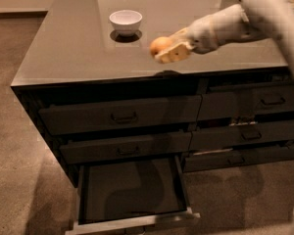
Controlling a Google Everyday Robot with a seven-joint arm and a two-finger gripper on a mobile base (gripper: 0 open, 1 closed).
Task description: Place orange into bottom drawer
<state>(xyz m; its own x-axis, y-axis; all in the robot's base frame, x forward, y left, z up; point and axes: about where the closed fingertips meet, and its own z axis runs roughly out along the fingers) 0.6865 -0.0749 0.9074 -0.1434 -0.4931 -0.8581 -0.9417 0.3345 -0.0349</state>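
Observation:
The orange (159, 45) is a small round orange-yellow fruit held at the tip of my gripper (167, 49), which is shut on it. The arm reaches in from the upper right and holds the fruit in the air above the front part of the grey cabinet top (68, 53). The bottom drawer (132, 190) of the left column is pulled out below, a shallow dark box with a flat floor and a greyish front edge. The orange is well above the drawer and a little to its right.
A white bowl (126, 21) stands on the cabinet top behind and left of the gripper. Shut drawers with dark bar handles (123, 117) fill the front above the open one, and the right column's drawers (250, 131) sit beside. Floor (19, 180) surrounds the cabinet.

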